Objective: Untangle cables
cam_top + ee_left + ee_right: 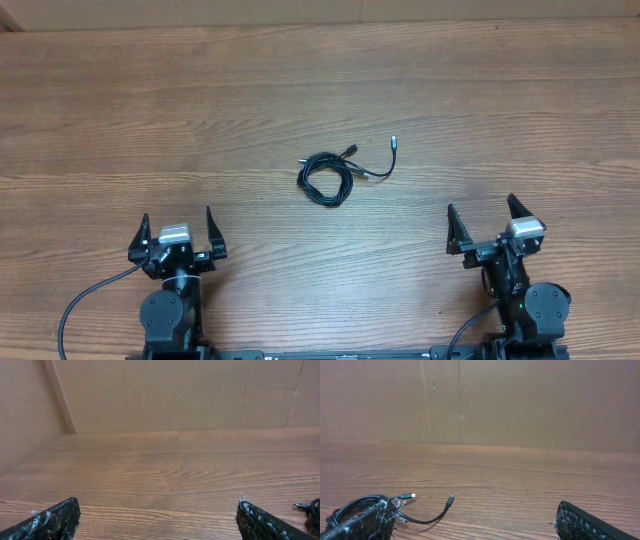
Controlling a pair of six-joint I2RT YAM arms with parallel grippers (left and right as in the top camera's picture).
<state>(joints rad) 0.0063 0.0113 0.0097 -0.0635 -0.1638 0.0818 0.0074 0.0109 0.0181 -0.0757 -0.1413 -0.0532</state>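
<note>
The cables (328, 178) lie as a small black coil in the middle of the wooden table, with metal-tipped plug ends sticking out toward the right. In the right wrist view the coil (357, 505) shows at lower left, partly behind one of my right gripper's fingertips, with two plugs and a curved strand beside it. The left wrist view catches only a bit of cable (310, 510) at its right edge. My left gripper (177, 238) stands open near the front left, well short of the coil. My right gripper (483, 223) is open at the front right, nothing between its fingers.
A brown cardboard wall (480, 400) closes off the far side of the table (150, 120), and another panel (25, 410) rises on the left. Thick black wires (85, 300) run from the arm bases at the front edge.
</note>
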